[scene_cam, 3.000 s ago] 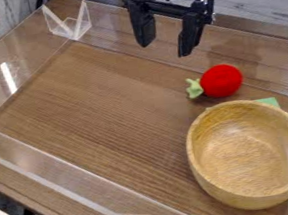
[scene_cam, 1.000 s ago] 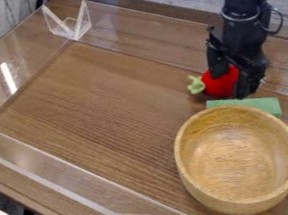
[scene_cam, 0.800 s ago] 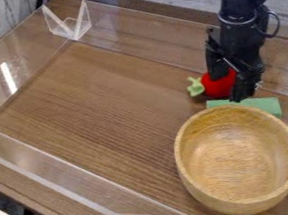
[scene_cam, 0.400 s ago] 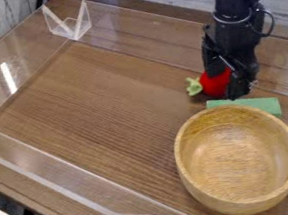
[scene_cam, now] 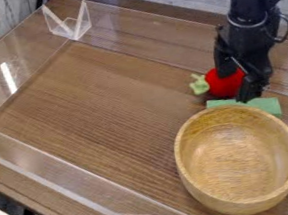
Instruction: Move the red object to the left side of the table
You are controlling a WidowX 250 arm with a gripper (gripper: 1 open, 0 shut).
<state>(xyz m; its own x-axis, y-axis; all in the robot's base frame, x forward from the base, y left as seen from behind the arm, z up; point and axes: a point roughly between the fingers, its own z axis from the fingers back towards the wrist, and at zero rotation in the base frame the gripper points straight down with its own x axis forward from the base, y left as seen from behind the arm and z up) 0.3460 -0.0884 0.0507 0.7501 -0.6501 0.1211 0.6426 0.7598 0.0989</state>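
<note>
The red object (scene_cam: pixel 223 79), a small round toy fruit with a green leafy tuft on its left, sits on the table (scene_cam: pixel 91 97) at the right, just beyond the wooden bowl. My gripper (scene_cam: pixel 244 77) points straight down over it, open, its black fingers (scene_cam: pixel 254 70) straddling the fruit low near the tabletop. The fingers cover much of the fruit's right half. Whether they touch it I cannot tell.
A large wooden bowl (scene_cam: pixel 239 158) fills the near right. A flat green rectangular piece (scene_cam: pixel 245 104) lies between bowl and fruit. Low clear acrylic walls (scene_cam: pixel 34 165) edge the table, with a clear stand (scene_cam: pixel 67 22) at the far left.
Three seconds ago the gripper hung high over the far edge; it has come down around the red fruit. In the last half second it shifted slightly right. The bowl sits a little further left and nearer.
</note>
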